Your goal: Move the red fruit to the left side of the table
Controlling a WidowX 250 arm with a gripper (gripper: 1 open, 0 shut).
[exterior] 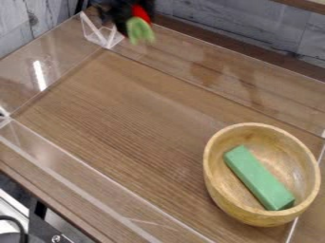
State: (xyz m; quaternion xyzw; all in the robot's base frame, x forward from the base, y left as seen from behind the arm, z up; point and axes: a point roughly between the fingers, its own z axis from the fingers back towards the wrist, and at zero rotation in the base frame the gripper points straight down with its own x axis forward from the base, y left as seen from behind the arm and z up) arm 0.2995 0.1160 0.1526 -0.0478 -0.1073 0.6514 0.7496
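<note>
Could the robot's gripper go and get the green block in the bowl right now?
Probably not yet: the gripper is shut on the red fruit, far from the bowl. The green block itself lies uncovered.

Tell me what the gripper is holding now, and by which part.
The gripper holds the red fruit by its red body; the green leafy top hangs below the fingers.

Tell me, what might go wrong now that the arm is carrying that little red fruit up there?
The gripper holds the red fruit in the air at the picture's top edge, close to the clear wall at the far corner. It might bump that wall on the way down. Released from there, the rounded fruit could drop and roll across the table.
</note>
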